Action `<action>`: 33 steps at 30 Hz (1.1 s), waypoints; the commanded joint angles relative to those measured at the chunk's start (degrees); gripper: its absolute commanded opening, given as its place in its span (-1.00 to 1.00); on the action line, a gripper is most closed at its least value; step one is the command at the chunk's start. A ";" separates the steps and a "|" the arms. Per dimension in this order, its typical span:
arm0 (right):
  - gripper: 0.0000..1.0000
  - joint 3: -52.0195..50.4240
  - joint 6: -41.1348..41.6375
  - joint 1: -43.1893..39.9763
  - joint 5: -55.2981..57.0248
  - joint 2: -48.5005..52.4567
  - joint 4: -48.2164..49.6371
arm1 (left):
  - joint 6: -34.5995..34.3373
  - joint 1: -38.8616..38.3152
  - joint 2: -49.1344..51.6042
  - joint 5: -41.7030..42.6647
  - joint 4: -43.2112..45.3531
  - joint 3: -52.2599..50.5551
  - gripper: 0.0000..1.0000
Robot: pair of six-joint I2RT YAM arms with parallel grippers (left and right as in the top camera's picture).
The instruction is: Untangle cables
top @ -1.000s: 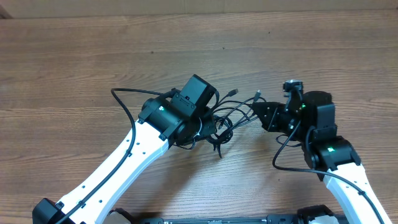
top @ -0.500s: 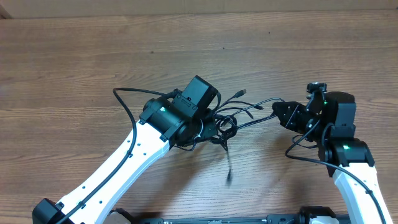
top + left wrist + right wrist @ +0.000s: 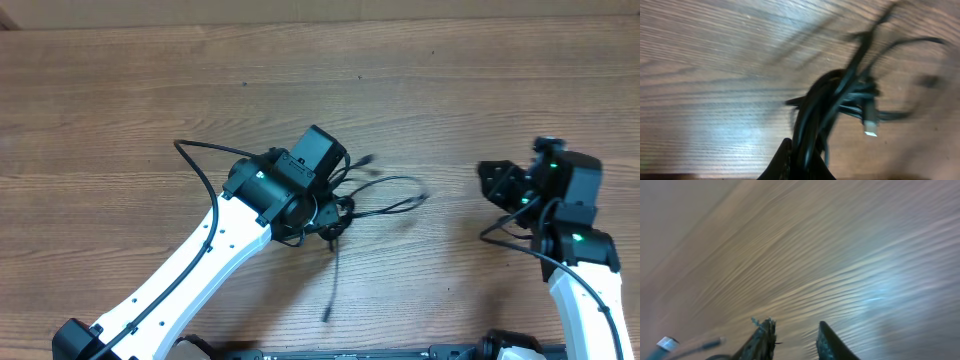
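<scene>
The left gripper (image 3: pixel 802 162), a black two-finger claw at the bottom centre of the left wrist view, is clamped tight on a bunch of thin black cables (image 3: pixel 832 107). They rise from between its fingers (image 3: pixel 784 159) toward the upper right of the frame. A small silver plug end (image 3: pixel 870 125) hangs from the bunch at the right centre, and blurred strands run on toward the top right corner.

In the overhead view this gripper sits near the middle of the frame. It is mostly hidden under the black wrist block of the white left arm (image 3: pixel 190 265), which comes up from the lower left corner. The dark knot (image 3: pixel 345 207) of cords lies just right of that block. From it one long loop (image 3: pixel 395 183) reaches out rightward and ends around the centre-right. A single blurred strand (image 3: pixel 332 280) runs down toward the bottom edge, and a short plug tip (image 3: pixel 366 159) pokes out above the knot. The knot is lifted off the wood.

The right gripper (image 3: pixel 795 335) has its two dark fingers parted and grips nothing. Only the brown wooden table (image 3: pixel 850 255) shows between them. In the lower left corner of the right wrist view there is a blurred pale plug (image 3: pixel 665 342) on a cord, clear of the fingers. Overhead, the white right arm (image 3: pixel 585 300) stands at the right edge, its gripper well apart from the loop's end.
</scene>
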 commanded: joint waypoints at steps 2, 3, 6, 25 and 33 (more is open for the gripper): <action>-0.31 0.98 0.00 -1.75 0.48 0.17 -0.90 | 1.07 0.31 0.04 -3.15 0.66 0.31 -0.92; -0.23 0.98 -0.02 -1.92 -1.70 0.17 -1.22 | 1.03 0.31 0.04 -3.28 0.90 0.31 -0.92; 0.34 0.98 -0.24 -1.90 -9.22 0.17 -2.12 | 0.85 0.31 0.04 -3.28 2.47 0.31 -0.91; 0.61 0.98 -5.20 7.45 -43.25 0.17 -8.41 | -12.94 0.31 0.04 -4.57 9.97 0.31 -0.91; 0.52 0.98 -5.14 18.38 -36.44 0.17 -8.39 | -13.14 0.31 0.04 -4.24 10.19 0.31 -0.91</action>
